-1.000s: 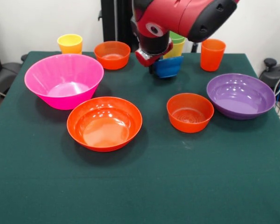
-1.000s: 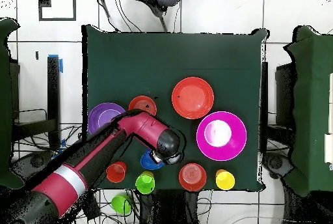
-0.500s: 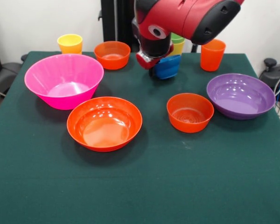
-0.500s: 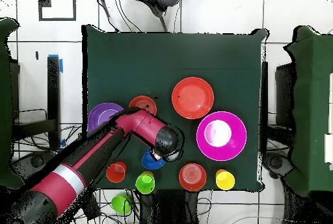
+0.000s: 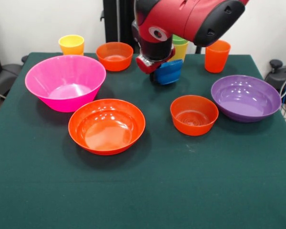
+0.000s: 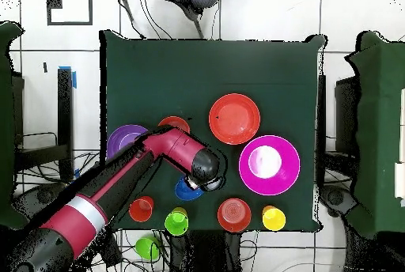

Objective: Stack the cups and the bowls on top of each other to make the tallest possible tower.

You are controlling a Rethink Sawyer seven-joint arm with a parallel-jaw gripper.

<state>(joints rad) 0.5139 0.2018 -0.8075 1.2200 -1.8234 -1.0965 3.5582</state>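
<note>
The gripper (image 5: 155, 71) is clamped on the rim of the small blue bowl (image 5: 169, 72), which hangs clear of the green tablecloth (image 5: 181, 181) with a gap of shadow under it. Over the last second the bowl has kept its height and drifted a little toward the front view's left, still close to the back row; the overhead view shows the blue bowl (image 6: 187, 190) peeking out beneath the arm's wrist (image 6: 204, 166), which has swung toward the table's middle. That reads as a completed pickup and the start of a carry.

Just behind the bowl stands a yellow cup with a light green cup (image 5: 180, 40) nested in it, partly hidden by the arm. The taller orange cup (image 5: 216, 56) stands apart to the right, another yellow cup (image 5: 71, 45) at far left, with a small orange bowl (image 5: 114, 56) beside it. Nearer are the deep pink bowl (image 5: 65, 82), the wide orange bowl (image 5: 107, 125), a second small orange bowl (image 5: 194, 114) and the purple bowl (image 5: 245, 98), all separate and upright.

No tower has yet begun, apart from the two nested cups. The blue bowl probably belongs above the wider bowls, so its destination remains open.
</note>
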